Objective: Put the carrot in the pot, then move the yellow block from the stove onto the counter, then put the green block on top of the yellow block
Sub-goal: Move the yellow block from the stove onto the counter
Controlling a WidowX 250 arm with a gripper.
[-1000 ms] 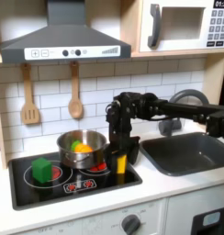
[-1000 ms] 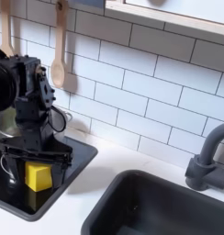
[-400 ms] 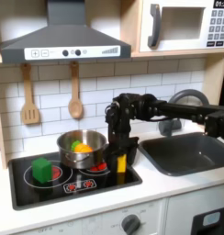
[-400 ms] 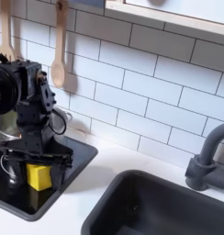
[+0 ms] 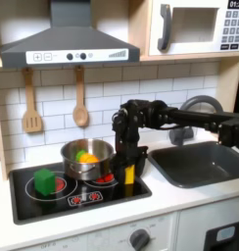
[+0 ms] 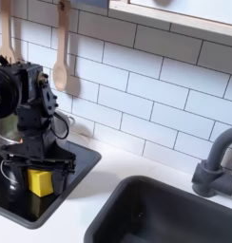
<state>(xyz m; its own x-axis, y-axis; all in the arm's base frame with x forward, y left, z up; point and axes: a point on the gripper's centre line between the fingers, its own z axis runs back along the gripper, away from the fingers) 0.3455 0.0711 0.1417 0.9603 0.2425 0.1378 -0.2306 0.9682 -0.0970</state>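
The yellow block [image 5: 128, 175] [image 6: 39, 181] stands on the black stove [image 5: 53, 201] [image 6: 18, 209] near its right edge in the first exterior view. My gripper [image 5: 129, 172] [image 6: 37, 174] is lowered over it, one black finger close on each side; I cannot tell whether they press on it. On the stove's left burner in the first exterior view sits the green block [image 5: 44, 180]. Behind it is the steel pot [image 5: 72, 165], with the orange carrot [image 5: 86, 156] lying inside. The cream counter [image 5: 185, 196] [image 6: 113, 180] runs beside the stove.
A dark grey sink [image 5: 202, 163] [image 6: 165, 214] with a grey faucet [image 6: 218, 161] lies beyond the counter strip. Wooden utensils [image 5: 80, 110] [image 6: 60, 57] hang on the tiled wall behind the stove. The arm [image 5: 175, 118] reaches in from the first exterior view's right, above the sink.
The gripper sank slightly lower around the yellow block, then held still. The block, pot and green block have not moved.
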